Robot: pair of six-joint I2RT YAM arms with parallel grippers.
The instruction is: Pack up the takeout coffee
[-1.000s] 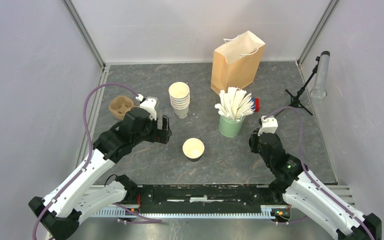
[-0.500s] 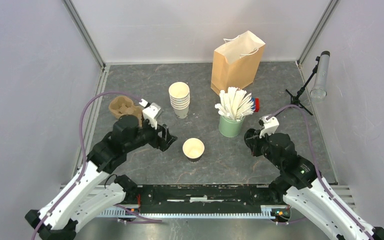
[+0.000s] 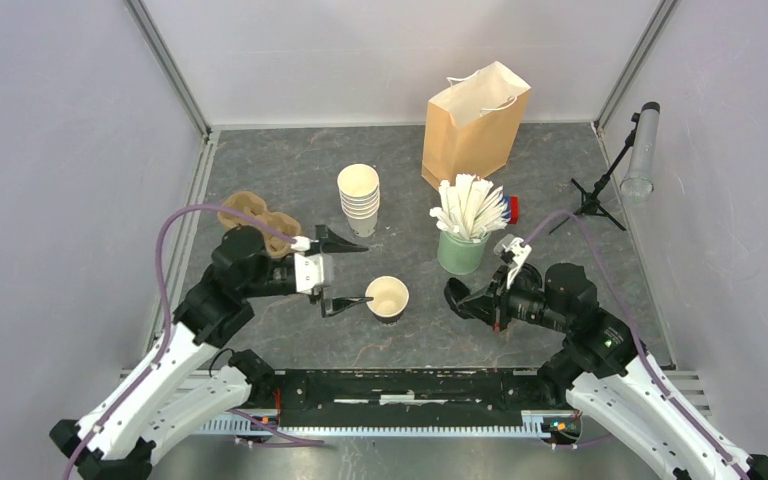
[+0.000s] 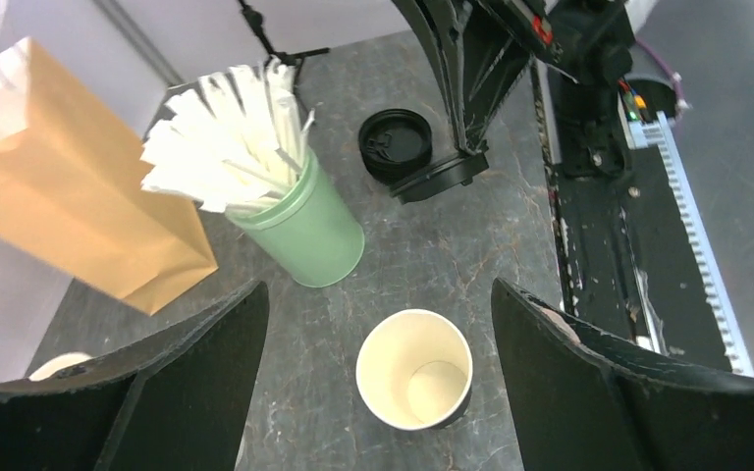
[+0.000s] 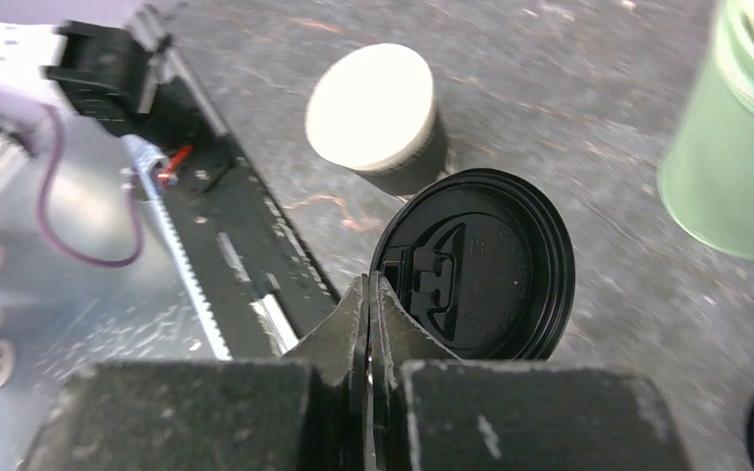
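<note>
Round blk lid [image 5: 481, 265] (glossy plastic).

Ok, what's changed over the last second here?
The left gripper swung round from beside the cup stack to face the lidless cup, jaws open toward it. The right gripper, shut on a black lid, moved left toward that cup. The cup, stack, green cup of sticks and paper bag stayed put.

Stack of lidless cups [image 3: 359, 200], green cup of sticks [image 3: 460, 254]
</note>
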